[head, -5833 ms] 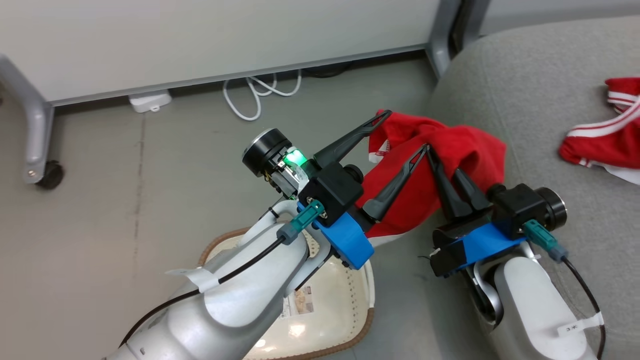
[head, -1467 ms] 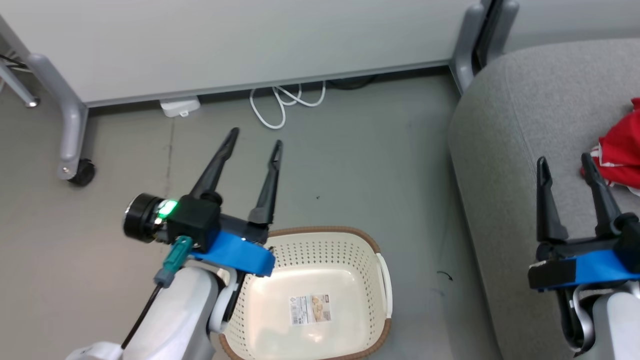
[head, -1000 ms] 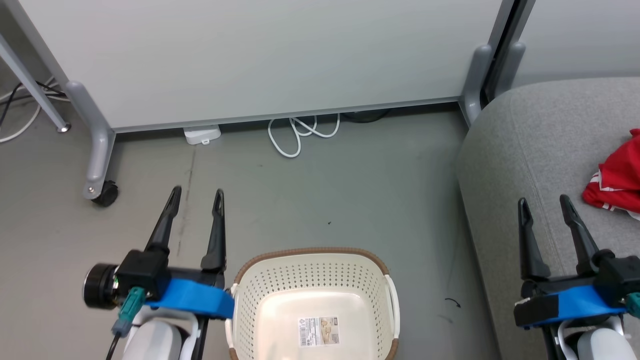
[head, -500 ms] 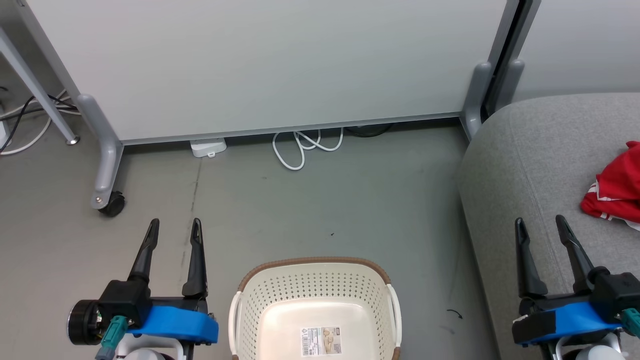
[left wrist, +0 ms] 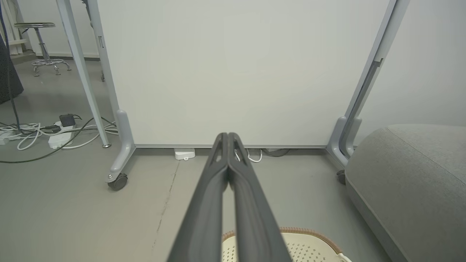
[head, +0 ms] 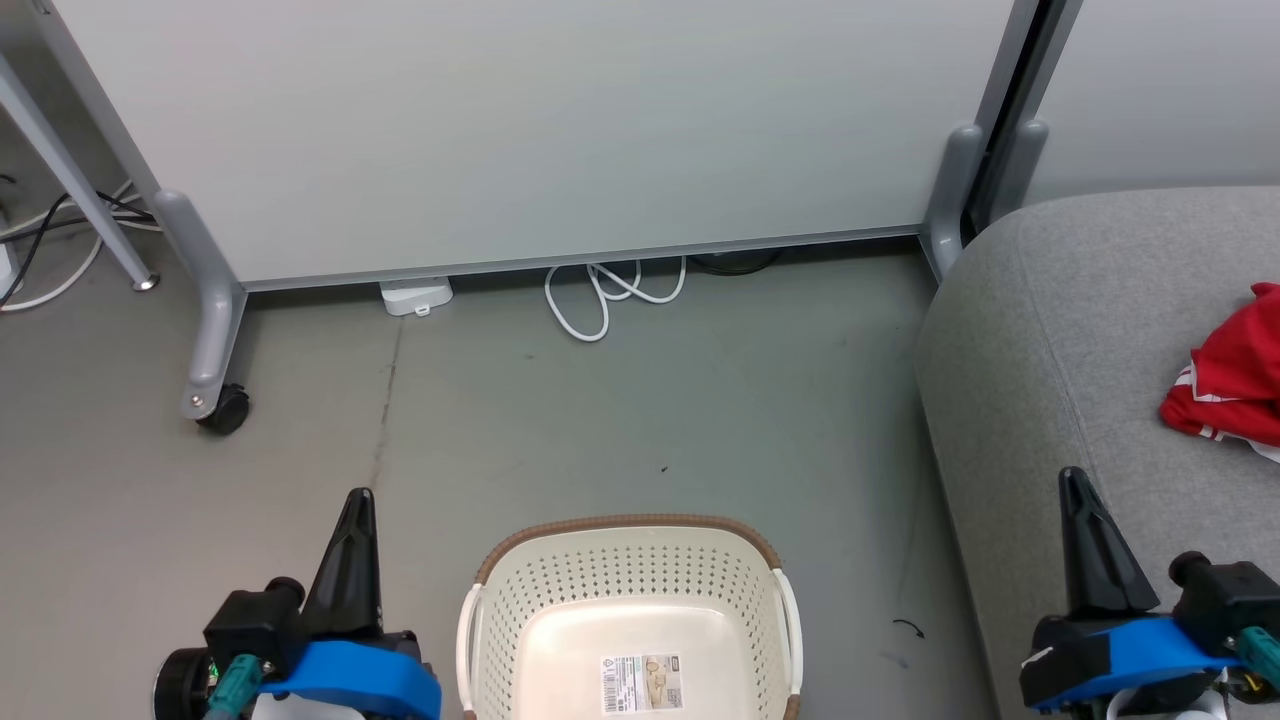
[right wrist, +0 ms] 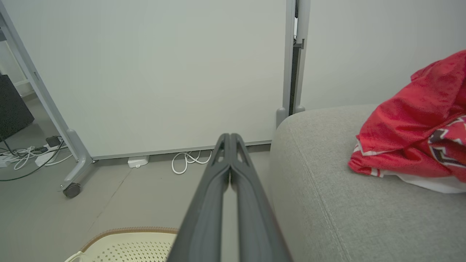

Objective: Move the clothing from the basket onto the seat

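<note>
The cream basket (head: 628,560) with a brown rim stands on the floor at the bottom centre, holding nothing but a paper label (head: 642,682). Red clothing (head: 1232,385) with white striped trim lies on the grey seat (head: 1060,330) at the right edge; the right wrist view shows the red clothing (right wrist: 415,142) bunched there with lettering. My left gripper (head: 360,497) is shut and empty, left of the basket over the floor. My right gripper (head: 1073,475) is shut and empty, over the seat's front part. Each wrist view shows its fingers pressed together, the left gripper (left wrist: 228,135) and the right gripper (right wrist: 230,135).
A white partition panel (head: 520,130) on grey legs with a caster (head: 222,410) stands behind the floor. A coiled white cable (head: 610,290) and a white plug box (head: 415,296) lie at its foot. More cables and a power strip (left wrist: 58,140) lie far left.
Both grippers have gone from open to shut, with nothing in them, and sit slightly lower in the head view. Earlier they let go of the red garment on the seat and drew back.
</note>
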Robot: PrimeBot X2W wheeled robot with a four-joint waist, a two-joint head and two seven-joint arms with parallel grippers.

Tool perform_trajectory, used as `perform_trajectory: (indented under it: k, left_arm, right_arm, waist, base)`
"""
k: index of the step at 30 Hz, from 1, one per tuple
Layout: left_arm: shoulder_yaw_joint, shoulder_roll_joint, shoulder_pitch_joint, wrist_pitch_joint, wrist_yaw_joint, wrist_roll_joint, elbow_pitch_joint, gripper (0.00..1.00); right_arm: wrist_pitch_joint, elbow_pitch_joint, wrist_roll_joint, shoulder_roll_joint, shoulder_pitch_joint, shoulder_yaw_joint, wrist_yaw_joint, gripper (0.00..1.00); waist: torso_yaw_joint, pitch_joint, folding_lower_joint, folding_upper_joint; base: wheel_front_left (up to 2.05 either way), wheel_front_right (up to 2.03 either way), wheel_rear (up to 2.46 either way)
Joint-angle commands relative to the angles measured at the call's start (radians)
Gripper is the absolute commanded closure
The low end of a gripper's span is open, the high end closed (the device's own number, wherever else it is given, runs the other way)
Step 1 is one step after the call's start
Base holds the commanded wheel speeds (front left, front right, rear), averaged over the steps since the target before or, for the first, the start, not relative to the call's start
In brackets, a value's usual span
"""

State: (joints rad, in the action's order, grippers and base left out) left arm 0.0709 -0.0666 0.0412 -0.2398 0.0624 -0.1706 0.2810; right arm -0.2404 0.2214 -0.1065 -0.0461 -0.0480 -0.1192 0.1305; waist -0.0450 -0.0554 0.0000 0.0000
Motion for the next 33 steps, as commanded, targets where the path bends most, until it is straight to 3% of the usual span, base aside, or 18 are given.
perform_trajectory:
  k: [1, 33]
  left_arm:
    - [-0.016, -0.003, 0.024, 0.013, 0.005, -0.056, -0.014, 1.0]
    - [-0.078, 0.004, 0.042, 0.14, 0.029, -0.584, -0.028, 1.0]
  right_arm:
    - [0.015, -0.009, -0.059, -0.004, -0.017, -0.008, 0.0, 1.0]
    - [0.139, -0.005, -0.612, -0.005, -0.032, 0.003, 0.0, 1.0]
  waist:
    - [0.001, 0.001, 0.0, 0.0]
    - [0.012, 0.014, 0.0, 0.0]
  base:
    - [0.0, 0.0, 0.0]
    - [0.0, 0.0, 0.0]
